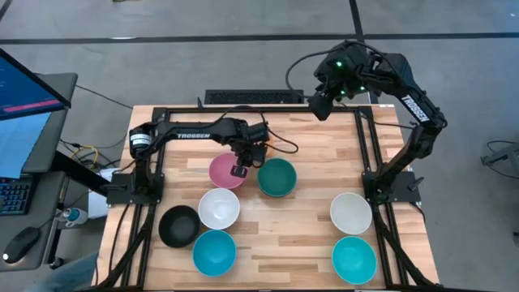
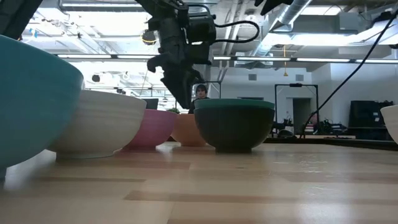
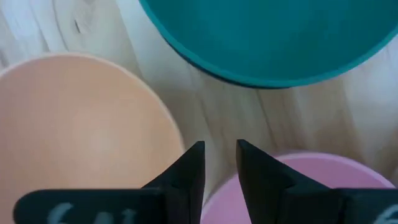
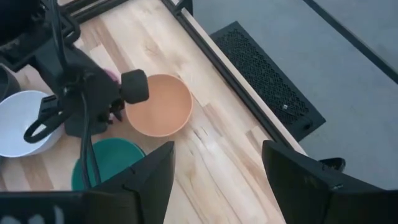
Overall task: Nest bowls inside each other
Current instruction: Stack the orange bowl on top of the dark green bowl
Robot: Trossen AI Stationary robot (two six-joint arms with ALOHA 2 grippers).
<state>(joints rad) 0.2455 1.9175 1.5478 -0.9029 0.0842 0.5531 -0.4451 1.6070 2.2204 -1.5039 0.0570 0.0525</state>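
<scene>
Seven bowls show from above on your table [image 1: 308, 243], and an eighth, the orange bowl [image 4: 159, 104], hides under the left arm. Take the dark green bowl [image 1: 277, 177] as your marker. The pink bowl [image 1: 226, 170] sits just beside it, with the orange bowl just behind the pink one. One white bowl [image 1: 219, 208], the black bowl [image 1: 178, 225] and one turquoise bowl [image 1: 214, 251] sit in front of the pink one. The other white bowl [image 1: 351, 212] and turquoise bowl [image 1: 354, 259] sit well apart on the far side. The dark green bowl is already nested in a dark one. Your left gripper [image 3: 219, 163] hangs over the pink bowl's rim, fingers nearly pressed together and holding nothing. Your right gripper [image 4: 217, 174] waits high behind the table, spread wide. These bowls look light, stiff and slippery, so open up and pinch one wall at the rim.
</scene>
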